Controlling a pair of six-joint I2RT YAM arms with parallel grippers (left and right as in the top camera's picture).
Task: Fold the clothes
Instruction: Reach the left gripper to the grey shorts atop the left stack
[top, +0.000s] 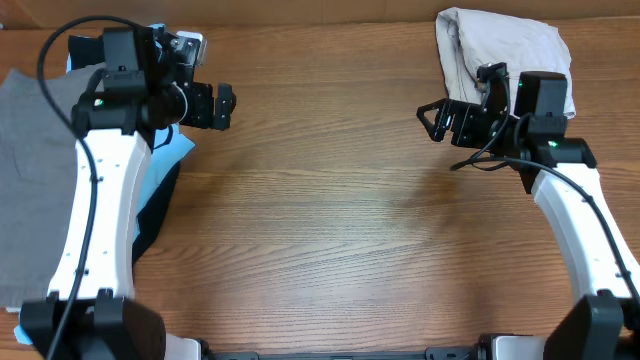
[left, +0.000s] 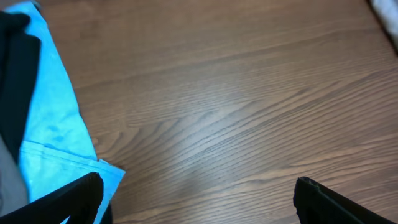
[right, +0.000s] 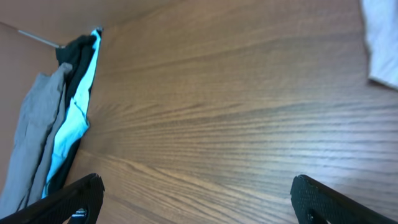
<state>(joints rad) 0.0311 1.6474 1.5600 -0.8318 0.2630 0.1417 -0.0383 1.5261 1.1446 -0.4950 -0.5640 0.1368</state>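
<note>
Before reaching for anything, take stock from the far left. Heaped at the left edge: a broad mid-grey heathered fabric garment (top: 30, 180), lying fairly flat, with a crumpled light-blue fabric garment (top: 172, 158) and a dark black fabric garment (top: 155, 220) bunched just beside it, partly hidden under the left arm (top: 100, 200). Order of layers in the overlap: impossible to tell.

Next along, the left gripper (top: 226, 106): jaws spread wide, gripping nothing, hovering over the brown wood-grain table (top: 320, 250) just right of the blue cloth.

Judged to be the fetching step: drawing one garment out of the heap into the open middle. To do it well, pinch a single layer only, at a free corner or hem of the blue cloth nearest the fingers, never a fistful of blue and black together. Lift just enough to clear the pile, then drag low and slowly toward the centre, spreading rather than bunching.

Further right, the right gripper (top: 430, 120): likewise wide apart and empty, poised above bare wood. Bring across to catch the opposite edge and keep the cloth taut.

Far right, at the back corner: a beige fabric garment (top: 510, 50), seemingly folded already. Leave alone.
</note>
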